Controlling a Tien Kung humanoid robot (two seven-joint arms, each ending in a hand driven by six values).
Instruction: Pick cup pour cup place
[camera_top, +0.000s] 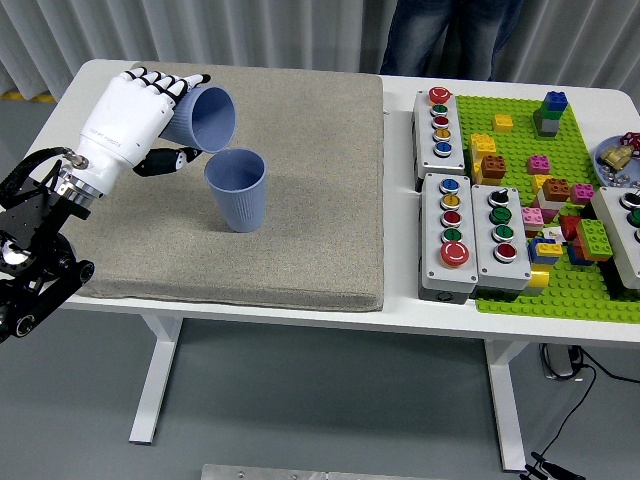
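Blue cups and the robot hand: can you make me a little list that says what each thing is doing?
left hand: shut on the tilted cup
tilted cup: held on its side, mouth facing right, above the mat
standing cup: upright on the mat, just below the tilted cup
mat: grey, on the white table
right hand: not in view
button boxes: right of the mat

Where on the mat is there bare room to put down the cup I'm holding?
The mat is bare right of the standing cup as far as its right edge, and along its near edge. The left hand holds the tilted cup over the far-left corner. Right of the mat it is crowded: button boxes and brick plate.
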